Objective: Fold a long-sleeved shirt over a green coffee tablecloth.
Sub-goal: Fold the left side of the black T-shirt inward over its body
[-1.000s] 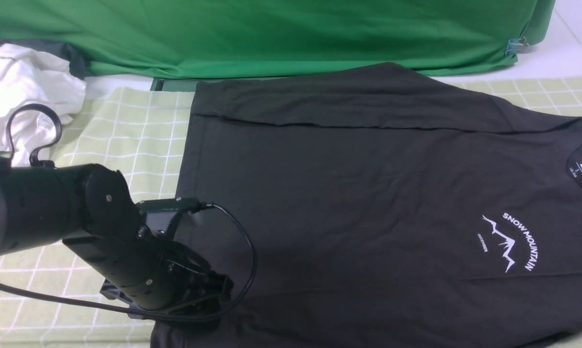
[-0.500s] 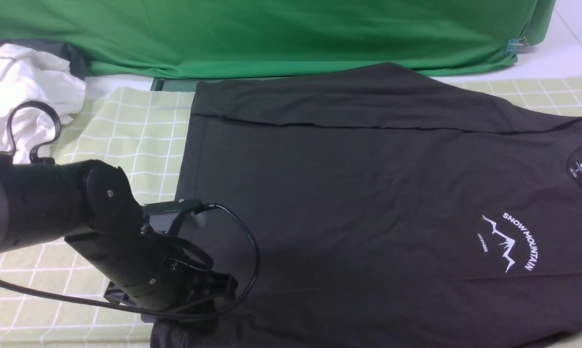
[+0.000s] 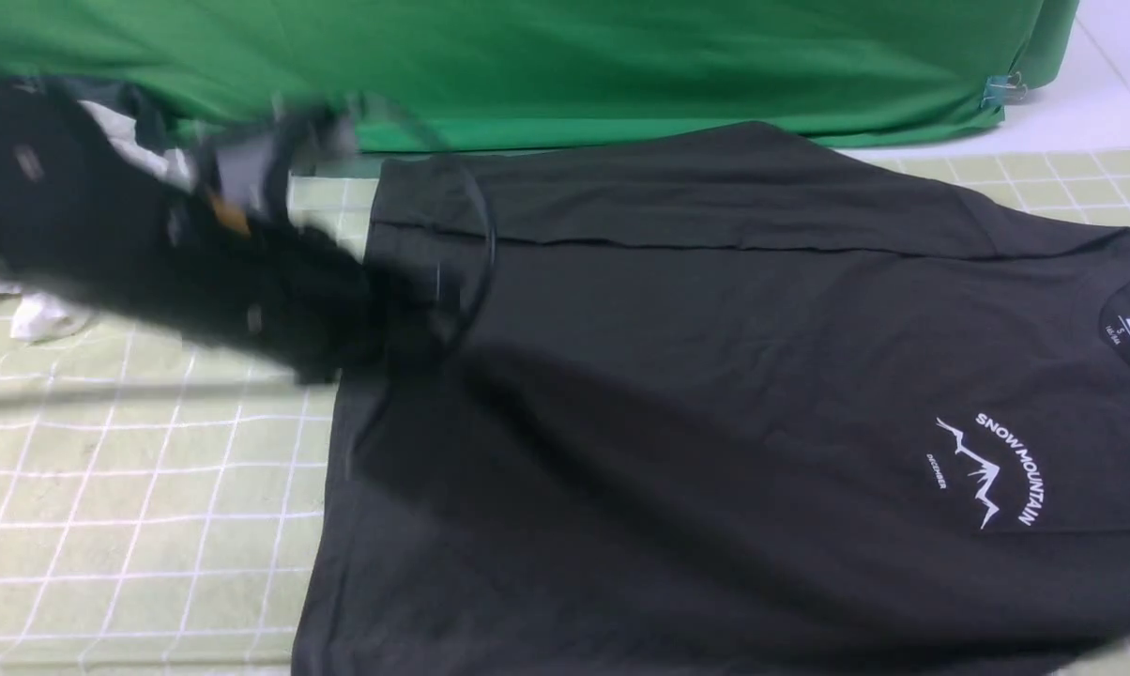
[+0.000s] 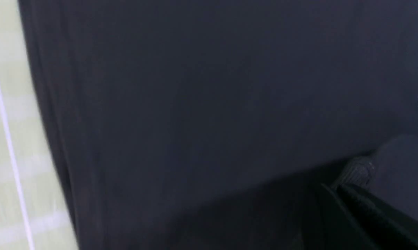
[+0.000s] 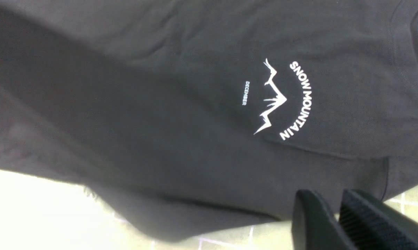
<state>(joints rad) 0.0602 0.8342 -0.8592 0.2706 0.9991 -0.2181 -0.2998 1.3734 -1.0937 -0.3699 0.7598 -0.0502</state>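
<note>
Behind, green fabric (image 3: 621, 66), clipped.

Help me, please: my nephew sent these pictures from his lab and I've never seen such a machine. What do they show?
It is a robot with two arms. The front view comes from a camera between them, looking forward; the blurry black shape there is its left arm. The other two views come from cameras on its wrists.

A large black long-sleeved knit shirt with a white mountain print lies on a pale green tablecloth with a white grid. Plain vivid green fabric hangs behind.

The left fingers are closed on the shirt, near a ribbed part, and seem to be lifting it for folding. The right fingers are slightly apart, with no cloth visibly gripped.
</note>
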